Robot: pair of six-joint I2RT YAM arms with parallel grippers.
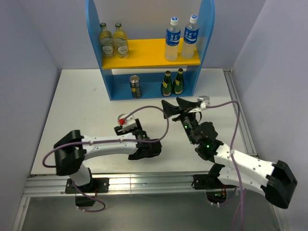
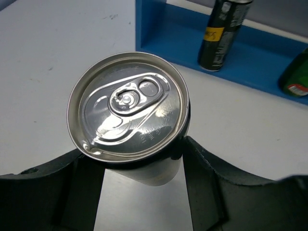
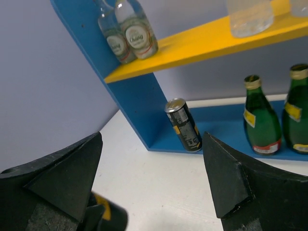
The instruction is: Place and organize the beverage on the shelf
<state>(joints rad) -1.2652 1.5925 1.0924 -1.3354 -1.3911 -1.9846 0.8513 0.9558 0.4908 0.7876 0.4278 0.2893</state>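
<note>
Beverage can (image 2: 127, 103), silver-topped with its pull tab unopened, sits upright between the two dark fingers of the left gripper (image 2: 137, 156), which closes against its sides just under the rim; whether its base touches the table (image 1: 86, 110) cannot be told. Ahead of that gripper and a little to its right stands the shelf (image 1: 147, 54), with bare white tabletop between them. On the shelf's lower level a dark can (image 1: 135, 86) stands near the left side panel, well ahead of the held can, and two green bottles (image 1: 166, 83) stand side by side further right; a strip of bare blue floor lies between the dark can and the nearer green bottle. On the yellow upper board a pair of clear glass bottles (image 1: 106, 41) is at the left end and a pair of blue-labelled water bottles (image 1: 172, 38) at the right end, with bare board between the pairs. The right gripper (image 1: 177, 107) is near the front edge of the lower level, its fingers spread wide and nothing between them, facing the dark can and the green bottles, apart from all of them
</note>
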